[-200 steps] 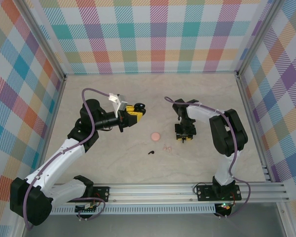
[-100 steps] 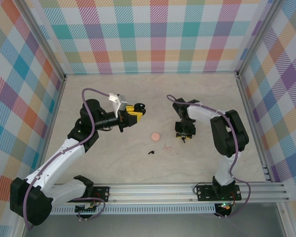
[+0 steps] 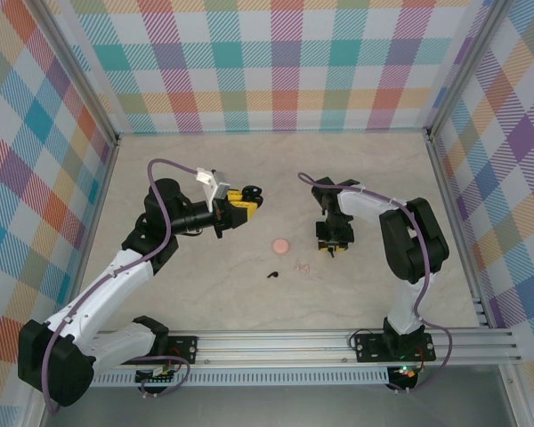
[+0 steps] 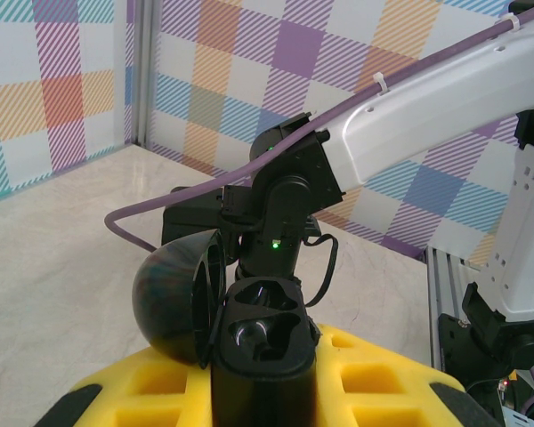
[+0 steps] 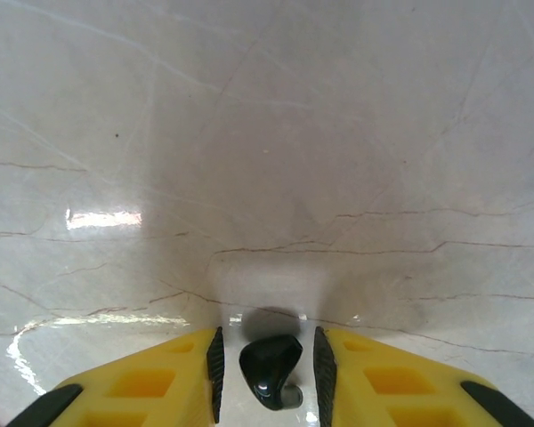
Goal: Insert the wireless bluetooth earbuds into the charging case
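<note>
You have no text to read here: no lettering, label, brand, number or sign is legible on anything in these views.

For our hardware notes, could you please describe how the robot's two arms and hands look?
The left arm and right arm have white links, black joints and purple cables. The left hand and right hand have yellow, pocketed fingers with black pads.
</note>
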